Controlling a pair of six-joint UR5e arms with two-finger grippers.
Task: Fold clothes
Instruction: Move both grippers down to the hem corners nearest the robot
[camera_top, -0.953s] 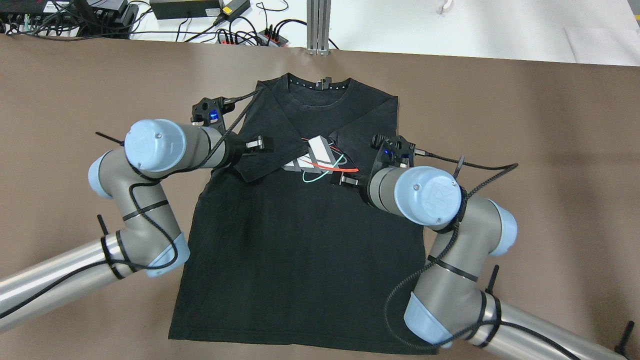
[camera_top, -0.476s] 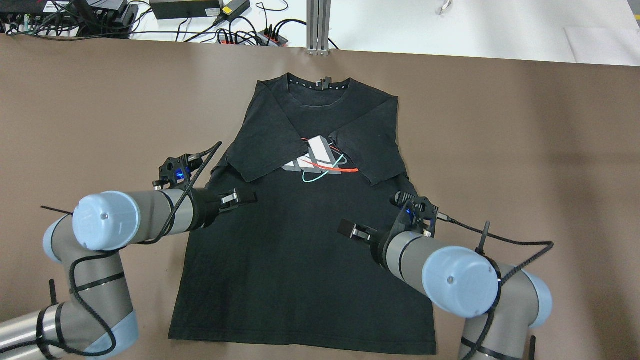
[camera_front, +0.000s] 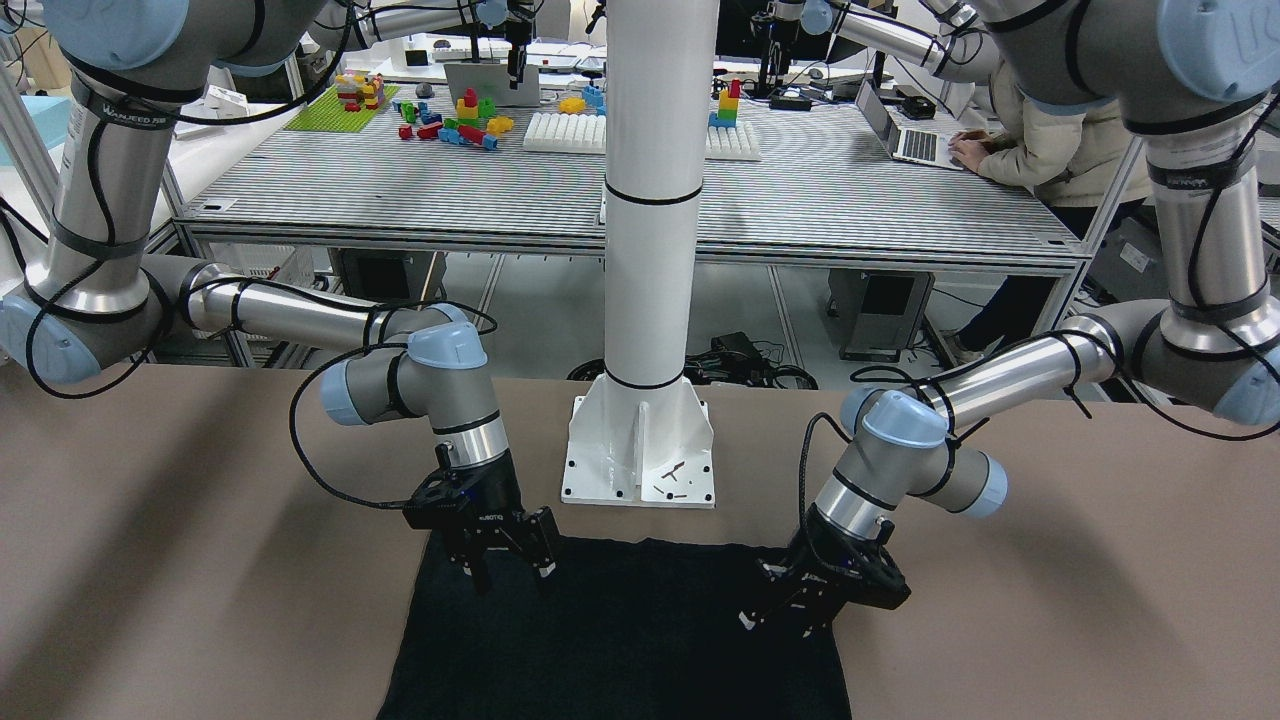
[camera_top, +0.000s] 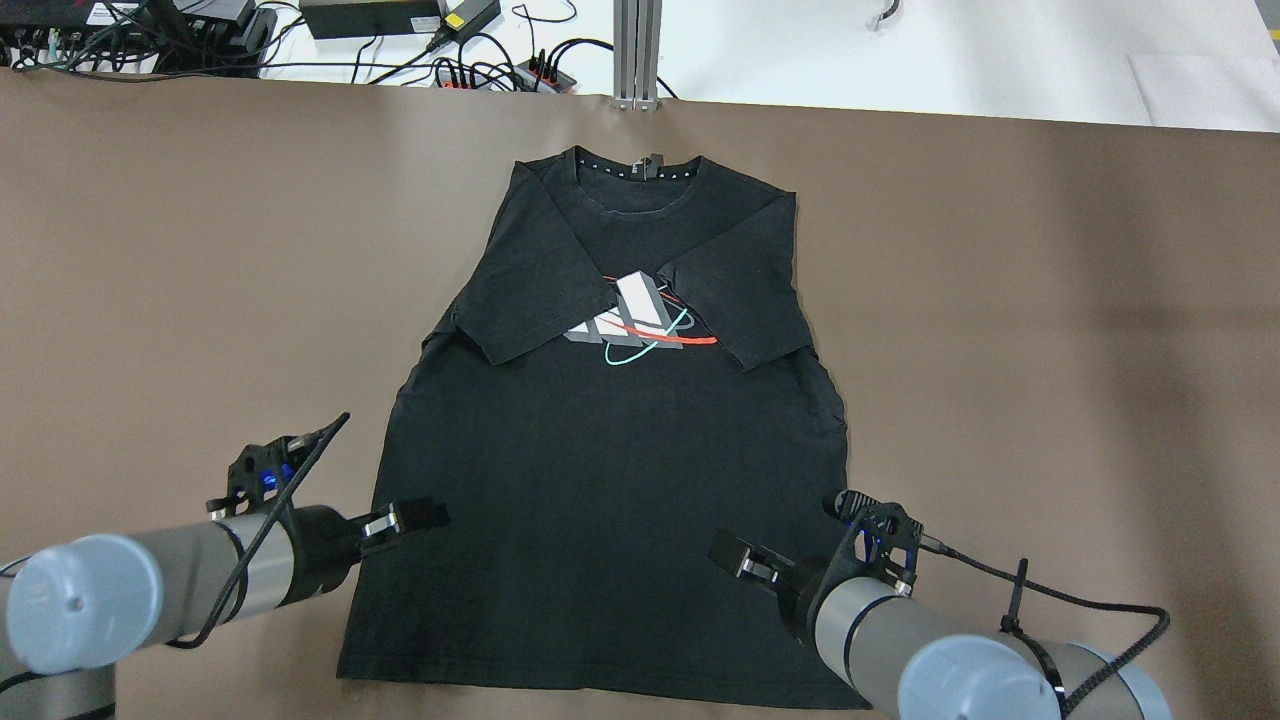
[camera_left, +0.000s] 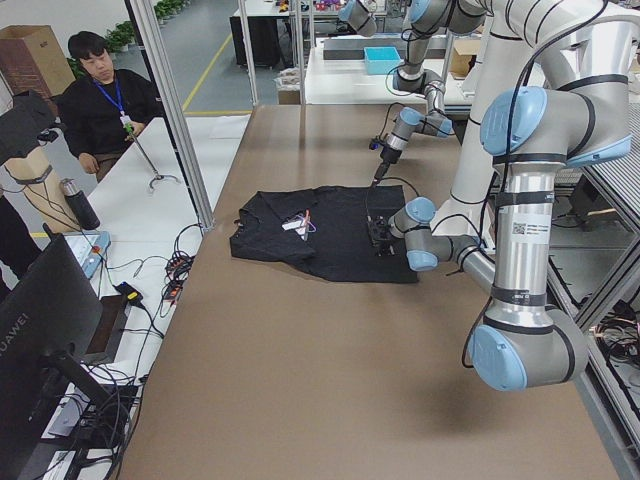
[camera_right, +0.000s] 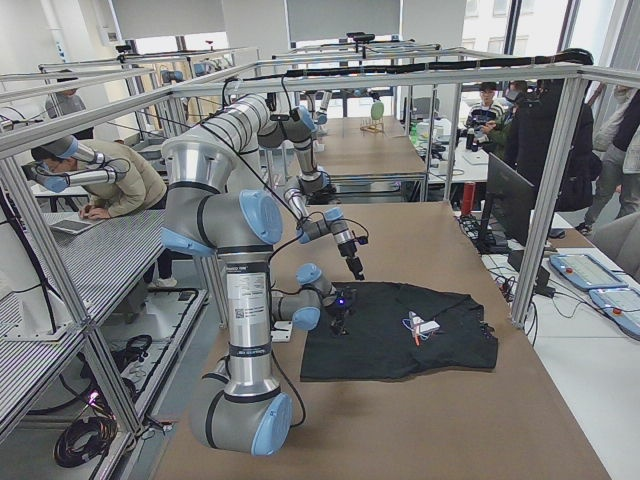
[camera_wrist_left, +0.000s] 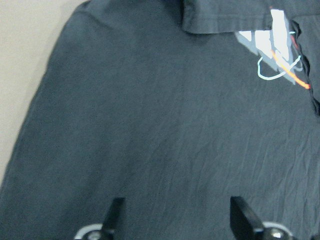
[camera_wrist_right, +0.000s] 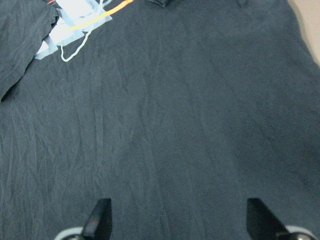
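Observation:
The clothes are one black T-shirt (camera_top: 600, 480) with a printed chest logo (camera_top: 635, 320), lying flat on the brown table with both sleeves folded inward. My left gripper (camera_top: 410, 517) hovers open over the shirt's lower left side, near its edge. My right gripper (camera_top: 738, 560) hovers open over the lower right part. In the left wrist view the left gripper (camera_wrist_left: 177, 215) has only dark fabric (camera_wrist_left: 165, 130) between its spread fingers. The right wrist view shows the right gripper (camera_wrist_right: 180, 217) likewise over the shirt (camera_wrist_right: 165, 115). In the front-facing view the left gripper (camera_front: 790, 620) and right gripper (camera_front: 510, 570) stand near the hem (camera_front: 620, 560).
A white pillar (camera_front: 645, 250) on a bolted base stands just behind the hem. Cables and power strips (camera_top: 500, 70) lie past the table's far edge, beside an aluminium post (camera_top: 635, 55). A seated person (camera_left: 100, 100) is beyond the far side.
Both arms have drawn back from the folded sleeves toward the hem, grippers staying open. The shirt has not moved.

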